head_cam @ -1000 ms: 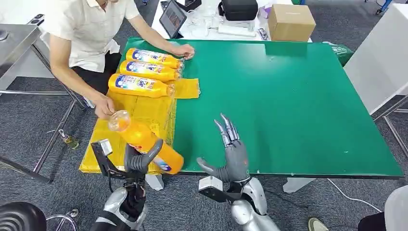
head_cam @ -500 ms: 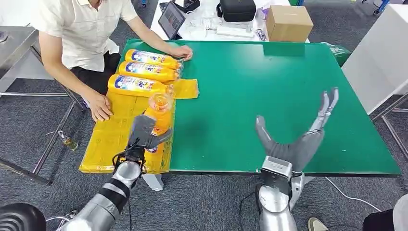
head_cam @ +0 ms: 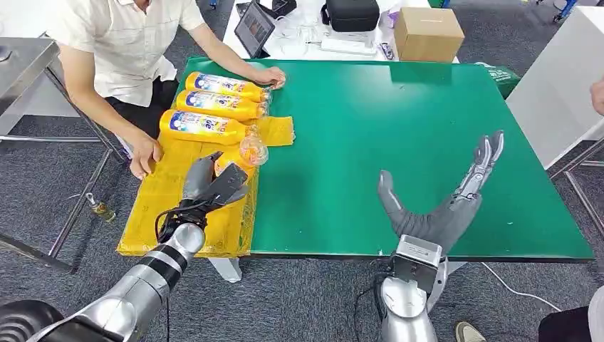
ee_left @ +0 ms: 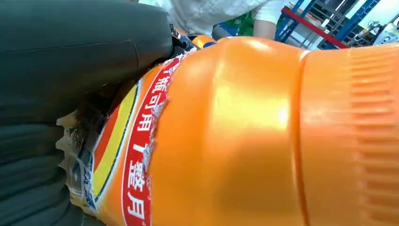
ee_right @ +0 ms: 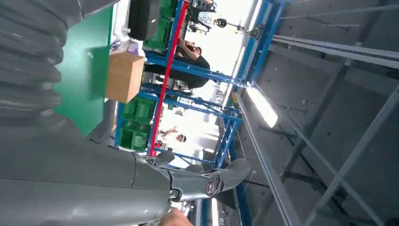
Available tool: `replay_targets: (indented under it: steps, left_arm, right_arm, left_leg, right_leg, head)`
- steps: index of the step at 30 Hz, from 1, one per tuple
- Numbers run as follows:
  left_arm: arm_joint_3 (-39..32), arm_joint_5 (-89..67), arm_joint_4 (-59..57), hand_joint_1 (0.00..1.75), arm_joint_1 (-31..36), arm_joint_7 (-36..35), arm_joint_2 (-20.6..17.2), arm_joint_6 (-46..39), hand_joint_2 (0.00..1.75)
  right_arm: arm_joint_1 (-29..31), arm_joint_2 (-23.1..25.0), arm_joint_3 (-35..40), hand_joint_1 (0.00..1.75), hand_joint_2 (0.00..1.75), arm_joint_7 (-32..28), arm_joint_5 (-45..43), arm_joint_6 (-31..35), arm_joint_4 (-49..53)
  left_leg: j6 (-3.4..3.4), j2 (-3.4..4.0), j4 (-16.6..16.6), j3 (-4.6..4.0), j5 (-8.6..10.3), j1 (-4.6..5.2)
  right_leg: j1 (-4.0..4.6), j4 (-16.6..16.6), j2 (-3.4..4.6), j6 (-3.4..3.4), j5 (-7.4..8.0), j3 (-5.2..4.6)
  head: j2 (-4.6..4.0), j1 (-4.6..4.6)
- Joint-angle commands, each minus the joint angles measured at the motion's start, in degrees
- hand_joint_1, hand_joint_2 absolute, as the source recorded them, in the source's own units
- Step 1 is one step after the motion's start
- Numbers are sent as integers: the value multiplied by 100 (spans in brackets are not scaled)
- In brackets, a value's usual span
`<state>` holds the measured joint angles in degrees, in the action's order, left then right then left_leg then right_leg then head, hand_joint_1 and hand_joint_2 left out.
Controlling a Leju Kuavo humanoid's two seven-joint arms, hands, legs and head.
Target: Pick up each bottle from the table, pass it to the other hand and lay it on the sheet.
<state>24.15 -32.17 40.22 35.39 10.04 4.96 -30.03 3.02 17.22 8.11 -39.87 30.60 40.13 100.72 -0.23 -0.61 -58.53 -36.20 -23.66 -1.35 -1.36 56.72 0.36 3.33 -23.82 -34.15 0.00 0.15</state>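
The left hand (head_cam: 211, 187) grasps the orange bottle (head_cam: 246, 155) over the yellow sheet (head_cam: 171, 196), beside three laid bottles (head_cam: 210, 127). Lower it level alongside them before letting go. The right hand (head_cam: 447, 203) hovers released, fingers spread.

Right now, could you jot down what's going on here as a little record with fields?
left hand: grips an orange bottle over the yellow sheet
right hand: open, holds nothing, above the green table
laid bottles: three, side by side on the sheet
person: sits at the table's far left corner, one hand on the sheet
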Motion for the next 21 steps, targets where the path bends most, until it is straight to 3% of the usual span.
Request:
replay_targets:
  steps: [1, 5, 12, 13, 14, 15, 17, 18, 21]
  left_arm:
    - [1465, -2787, -1789, 175, 1322, -1851, 152, 1818, 175]
    - [1692, -3275, -2465, 175, 1531, -2265, 470, 2933, 175]
    - [1279, -3003, -2546, 175, 1563, -2539, 388, 2961, 175]
    - [1300, -3037, -2542, 164, 1597, -2548, 376, 2951, 175]
    - [1257, -3042, -2533, 166, 1622, -2609, 372, 2873, 175]
    - [1225, -3018, -2535, 145, 1649, -2608, 379, 2893, 175]
    - [1039, -2847, -2546, 143, 1674, -2560, 418, 3000, 175]
    - [967, -2779, -2544, 115, 1657, -2514, 444, 3042, 175]
    - [881, -2694, -2538, 115, 1624, -2441, 479, 3076, 175]
  right_arm:
    - [207, -444, 459, 0, 175, -13, -640, -13, -701]
    - [387, -447, 574, 0, 175, -13, -774, -13, -1157]
    - [440, -536, 691, 0, 175, -13, -1070, -13, -1593]
    - [425, -549, 689, 0, 175, -13, -1087, -13, -1573]
    - [408, -570, 711, 0, 175, -13, -1131, -13, -1567]
    - [404, -583, 732, 0, 175, -13, -1150, -13, -1588]
    - [415, -608, 773, 0, 175, -13, -1213, -13, -1630]
    - [424, -615, 785, 0, 175, -13, -1225, -13, -1663]
    - [436, -613, 797, 0, 175, -13, -1239, -13, -1695]
  left_leg:
    - [13, -15, -4, 18, -4, -9]
    - [18, 0, 4, 25, -2, -5]
    - [10, 17, 13, 36, -5, -5]
    - [10, 17, 15, 38, -5, -3]
    - [3, 8, 5, 15, -1, -4]
    - [6, 6, 5, 19, -3, -3]
    - [3, 0, 0, 6, 0, -6]
    - [4, 0, 1, 10, -1, -6]
    - [9, 9, 2, 19, -3, -5]
  right_leg:
    - [15, -3, -27, -23, -8, 30]
    - [12, -15, -12, -21, 1, 33]
    - [11, -22, 12, -17, 4, 39]
    - [9, -21, 15, -19, 4, 40]
    - [7, -10, 12, -9, 6, 19]
    - [7, -9, 8, -12, 3, 24]
    - [9, -5, 4, -10, 5, 10]
    - [10, -5, 2, -12, 4, 15]
    - [10, -8, 7, -15, 3, 22]
  head:
    - [0, 0]
    - [0, 2]
    - [0, 2]
    - [0, -2]
    - [0, 4]
    - [0, 0]
    - [0, 0]
    - [0, 0]
    - [0, 0]
